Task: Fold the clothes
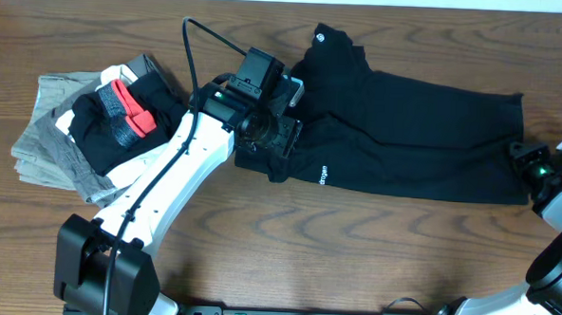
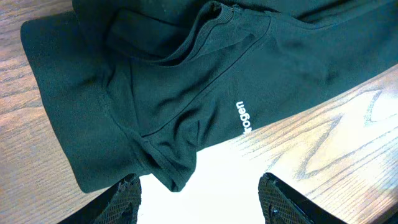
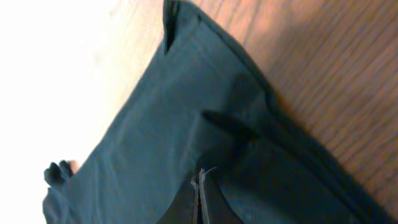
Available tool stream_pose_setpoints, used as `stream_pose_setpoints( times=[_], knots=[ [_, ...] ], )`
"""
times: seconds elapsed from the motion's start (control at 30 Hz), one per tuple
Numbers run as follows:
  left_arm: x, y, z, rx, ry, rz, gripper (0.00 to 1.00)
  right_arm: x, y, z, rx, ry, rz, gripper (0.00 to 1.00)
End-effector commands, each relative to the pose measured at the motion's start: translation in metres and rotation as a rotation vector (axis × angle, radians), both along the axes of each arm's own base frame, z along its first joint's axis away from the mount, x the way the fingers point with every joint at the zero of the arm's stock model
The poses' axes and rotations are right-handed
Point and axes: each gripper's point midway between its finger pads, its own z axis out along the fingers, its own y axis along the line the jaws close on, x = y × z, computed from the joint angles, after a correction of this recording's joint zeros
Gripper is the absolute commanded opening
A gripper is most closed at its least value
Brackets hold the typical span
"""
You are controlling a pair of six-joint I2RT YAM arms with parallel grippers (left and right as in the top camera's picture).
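Observation:
The black T-shirt (image 1: 415, 125) lies spread across the middle and right of the wooden table, its white logo (image 1: 324, 173) near the front edge and a white neck label (image 1: 322, 33) at the back. My left gripper (image 1: 267, 162) hovers open over the shirt's bunched left end. In the left wrist view the shirt (image 2: 186, 81) and logo (image 2: 244, 118) lie just ahead of the spread fingers (image 2: 127, 199), with nothing between them. My right gripper (image 1: 521, 154) sits at the shirt's right edge. Its fingers (image 3: 199, 180) are shut and rest over the fabric (image 3: 155, 137). No cloth shows between them.
A pile of folded gray and white garments (image 1: 54, 138) lies at the left, topped by a smaller black piece with a red patch (image 1: 131, 113). My white left arm (image 1: 166, 186) runs diagonally from the front left. Bare wood table (image 1: 353, 256) shows along the front.

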Motion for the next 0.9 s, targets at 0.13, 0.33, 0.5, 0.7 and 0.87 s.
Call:
stream_pose_setpoints(
  times=[0.13,0.33,0.5,0.7,0.87],
  knots=[
    [0.004,0.002,0.006,0.008,-0.025,-0.008,0.63,-0.007,-0.003,0.011,0.098,-0.071,0.031,0.01],
    [0.000,0.002,0.004,0.016,-0.013,-0.018,0.63,-0.016,0.031,0.020,0.277,-0.111,0.162,0.01],
    [-0.006,-0.005,0.003,0.030,-0.030,-0.086,0.58,-0.039,0.081,-0.011,0.339,0.071,0.276,0.01],
    [-0.007,-0.007,0.003,0.030,-0.030,-0.089,0.42,-0.072,0.104,-0.058,0.225,0.409,0.270,0.01],
    [-0.007,-0.006,0.003,0.030,-0.029,-0.089,0.42,-0.063,0.109,-0.059,0.185,0.406,0.282,0.01]
  ],
)
